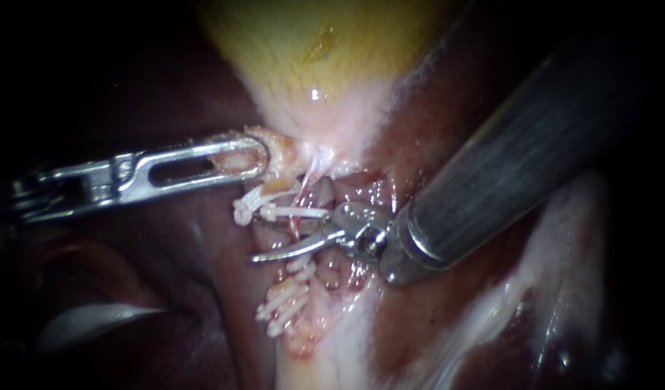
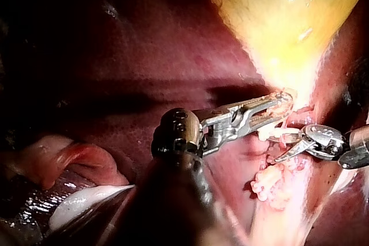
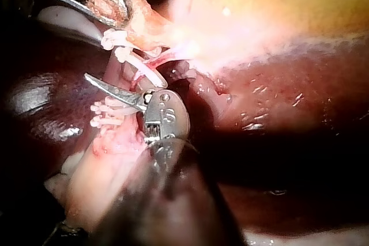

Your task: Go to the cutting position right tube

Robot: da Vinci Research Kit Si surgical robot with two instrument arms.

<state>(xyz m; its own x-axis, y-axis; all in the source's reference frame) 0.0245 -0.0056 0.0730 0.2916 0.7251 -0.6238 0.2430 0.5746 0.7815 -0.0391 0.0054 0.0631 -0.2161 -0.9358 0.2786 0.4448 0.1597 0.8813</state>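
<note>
silver slotted jaws of the left instrument (image 1: pixel 254 154) are pinching pale tissue at the narrow end of the yellow gallbladder (image 1: pixel 303 50), just above the clips. the right instrument (image 1: pixel 292 248) is coming in from the upper right. its one visible curved blade is crossing a thin red tube (image 1: pixel 294 225), which is running between the upper white clips (image 1: pixel 281 211) and the lower clips (image 1: pixel 283 303). i cannot tell whether this tip is spread or closed. dark liver (image 1: pixel 202 253) is lying on both sides.
</note>
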